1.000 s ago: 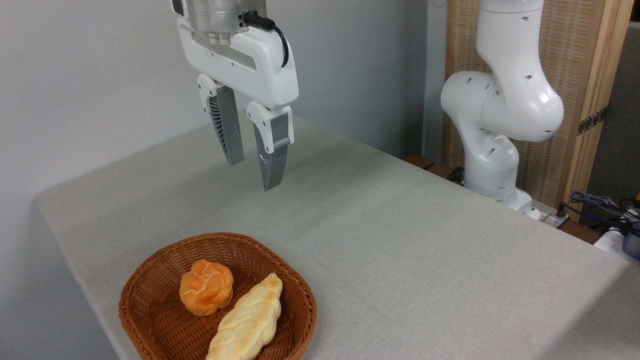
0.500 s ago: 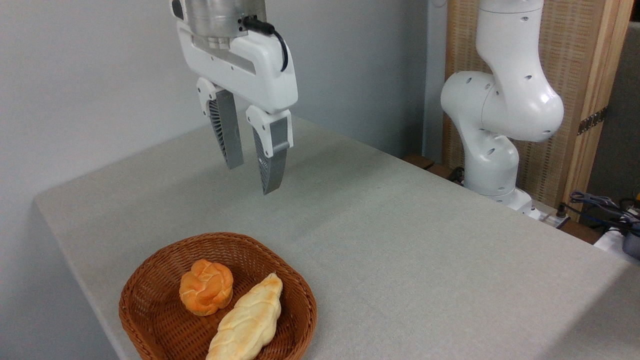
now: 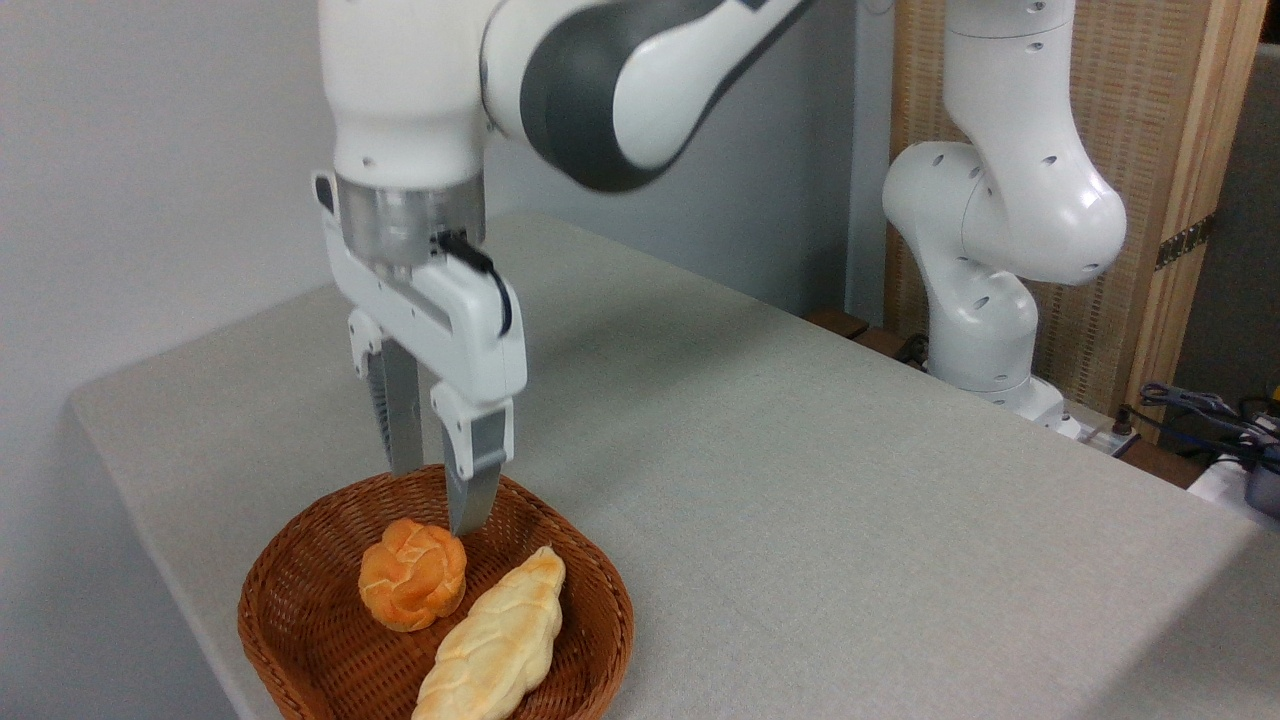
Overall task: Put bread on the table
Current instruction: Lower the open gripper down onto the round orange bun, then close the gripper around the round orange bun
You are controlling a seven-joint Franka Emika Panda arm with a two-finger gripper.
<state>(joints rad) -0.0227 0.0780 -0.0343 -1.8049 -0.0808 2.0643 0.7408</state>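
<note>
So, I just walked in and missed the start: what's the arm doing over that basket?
The gripper hangs open just above the round orange bread, which sits in the wicker basket beside a long braided loaf. Nothing is gripped yet. The bread is not yet on the table.

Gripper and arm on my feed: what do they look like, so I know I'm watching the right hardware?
The arm is glossy white with rounded joints, one wrapped by a dark grey band. A silver metal wrist ring tops the boxy white gripper, and a black cable loops down its side. The two grey fingers are long, tapered and ribbed on their inner faces, set in white mounts.
</note>
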